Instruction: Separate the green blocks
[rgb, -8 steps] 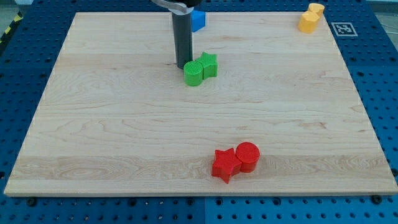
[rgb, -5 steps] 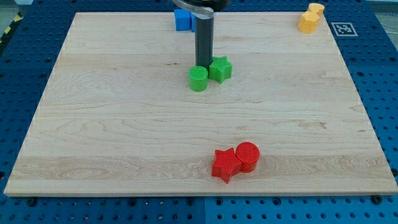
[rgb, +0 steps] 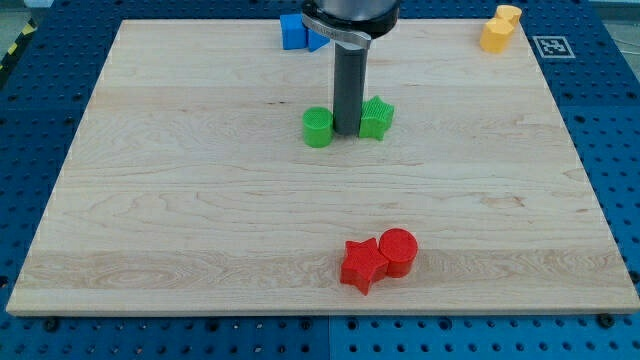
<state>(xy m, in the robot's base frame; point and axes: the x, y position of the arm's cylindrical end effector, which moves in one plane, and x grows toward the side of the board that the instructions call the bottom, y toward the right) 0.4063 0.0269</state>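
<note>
A: So where does it stand?

B: My tip (rgb: 346, 134) sits right between the two green blocks, the green cylinder (rgb: 317, 127) just on its left and the green star (rgb: 376, 117) just on its right. It is a bare rod, so there is nothing to open or close and it grips nothing; it looks to be touching the star's left edge, though I cannot tell for sure

A: And the best way to finish the split?

B: I would judge a steady push to the right on the star alone, square on its side so it slides and does not spin off the rod

A: Anything in the way?

B: Not nearby. The blue blocks (rgb: 298, 32) lie at the far edge behind the rod, the yellow blocks (rgb: 498, 29) are in the far right corner, and the red star (rgb: 362, 264) and red cylinder (rgb: 398, 250) are touching each other well off at the near side
</note>
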